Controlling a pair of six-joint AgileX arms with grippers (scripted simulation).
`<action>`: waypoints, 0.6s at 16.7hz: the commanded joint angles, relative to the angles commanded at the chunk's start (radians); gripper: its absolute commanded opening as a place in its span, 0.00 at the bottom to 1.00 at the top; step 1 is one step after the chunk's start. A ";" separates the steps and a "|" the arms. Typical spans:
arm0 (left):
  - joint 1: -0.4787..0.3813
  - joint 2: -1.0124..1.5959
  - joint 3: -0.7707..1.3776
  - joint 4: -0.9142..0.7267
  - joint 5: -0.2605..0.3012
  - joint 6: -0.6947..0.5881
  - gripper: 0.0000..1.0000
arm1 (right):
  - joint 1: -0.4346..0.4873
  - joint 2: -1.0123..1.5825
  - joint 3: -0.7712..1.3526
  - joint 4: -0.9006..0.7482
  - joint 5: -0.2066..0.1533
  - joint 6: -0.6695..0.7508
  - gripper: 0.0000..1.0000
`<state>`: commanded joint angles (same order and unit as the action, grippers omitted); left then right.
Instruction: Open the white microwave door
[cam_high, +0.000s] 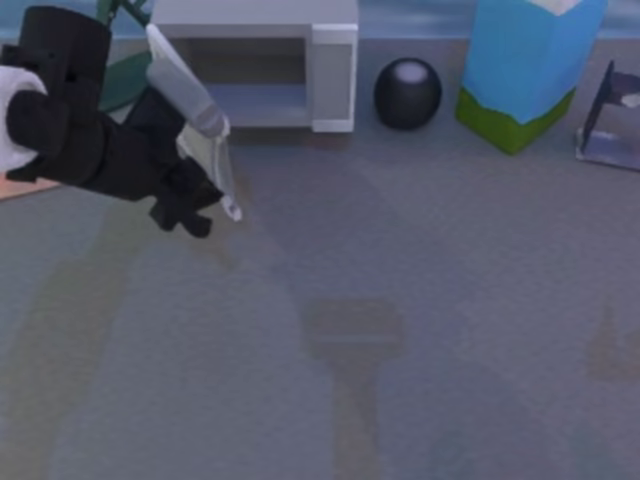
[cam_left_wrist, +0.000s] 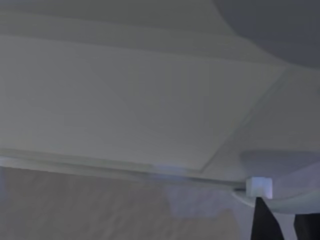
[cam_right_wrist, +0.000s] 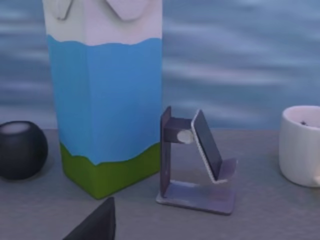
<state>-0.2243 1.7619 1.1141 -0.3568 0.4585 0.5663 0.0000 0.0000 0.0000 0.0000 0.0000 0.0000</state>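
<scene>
- What else sits on the surface (cam_high: 400, 350) near the white microwave (cam_high: 262, 62)?
- A round black ball thing (cam_high: 407, 92) is just beside its right side. Then comes a tall blue-and-green carton (cam_high: 525, 65), and a little purple stand (cam_high: 610, 125) near the right edge. Something green (cam_high: 125, 75) peeks out behind the left arm.
- Does anything block the microwave?
- Only the left arm. It is big and black and it covers the spot to the left of the box.
- Where is the microwave, and how does it look?
- It is at the back, left of the middle. It is white-grey, and you can see into the grey inside. The microwave door (cam_high: 195, 125) is swung out toward the front, hanging from its left side — see-through grey with a white frame.
- And the left hand (cam_high: 195, 212)?
- It is right at the door's free edge. I cannot tell if its fingers are squeezing the door.
- Do the other views show more?
- The left wrist view is filled by the door, very close. The right wrist view shows a white cup (cam_right_wrist: 301, 146) by the stand — the top view does not. The right hand shows only as a dark tip (cam_right_wrist: 97, 225), so I cannot tell if it is open.
</scene>
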 joint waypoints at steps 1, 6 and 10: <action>0.000 0.000 0.000 0.000 0.000 0.000 0.00 | 0.000 0.000 0.000 0.000 0.000 0.000 1.00; 0.000 0.002 -0.003 -0.009 0.010 0.008 0.00 | 0.000 0.000 0.000 0.000 0.000 0.000 1.00; 0.021 0.003 0.010 -0.031 0.034 0.058 0.00 | 0.000 0.000 0.000 0.000 0.000 0.000 1.00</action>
<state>-0.2037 1.7648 1.1237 -0.3882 0.4928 0.6244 0.0000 0.0000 0.0000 0.0000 0.0000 0.0000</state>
